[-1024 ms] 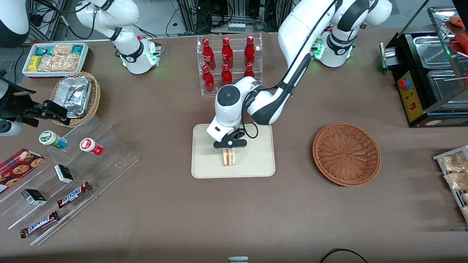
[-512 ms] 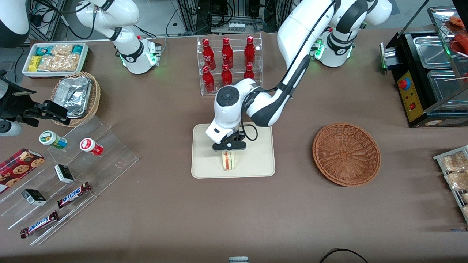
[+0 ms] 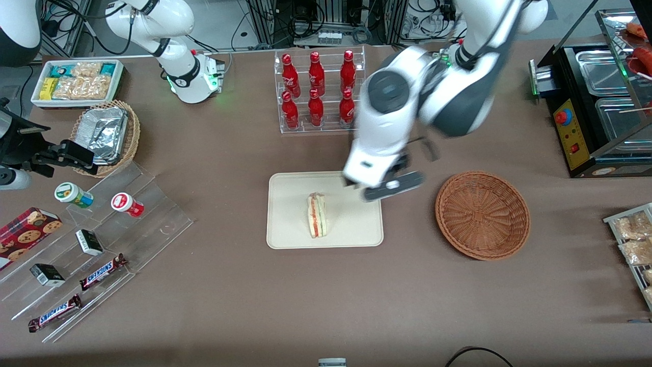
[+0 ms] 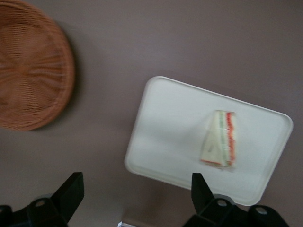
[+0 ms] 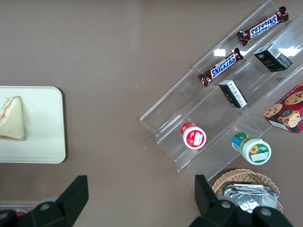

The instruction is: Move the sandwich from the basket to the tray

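The sandwich (image 3: 317, 215) (image 4: 220, 139) (image 5: 12, 118), a pale wedge with red and green filling, lies on the cream tray (image 3: 290, 214) (image 4: 170, 132) (image 5: 42, 137), near its middle. My gripper (image 3: 392, 188) (image 4: 136, 191) hangs open and empty above the tray's corner nearest the working arm's end, high over the table, apart from the sandwich. The reddish-brown wicker basket (image 3: 482, 214) (image 4: 28, 66) sits empty beside the tray, toward the working arm's end.
A clear rack of red bottles (image 3: 318, 92) stands farther from the front camera than the tray. A stepped acrylic display (image 3: 102, 239) with snacks, a tan wicker basket of foil containers (image 3: 107, 135) and a white bin (image 3: 76, 81) lie toward the parked arm's end. A black machine (image 3: 601, 102) stands toward the working arm's.
My gripper has let go of the sandwich, risen and swung toward the basket. The sandwich stays on the tray, now lying free.
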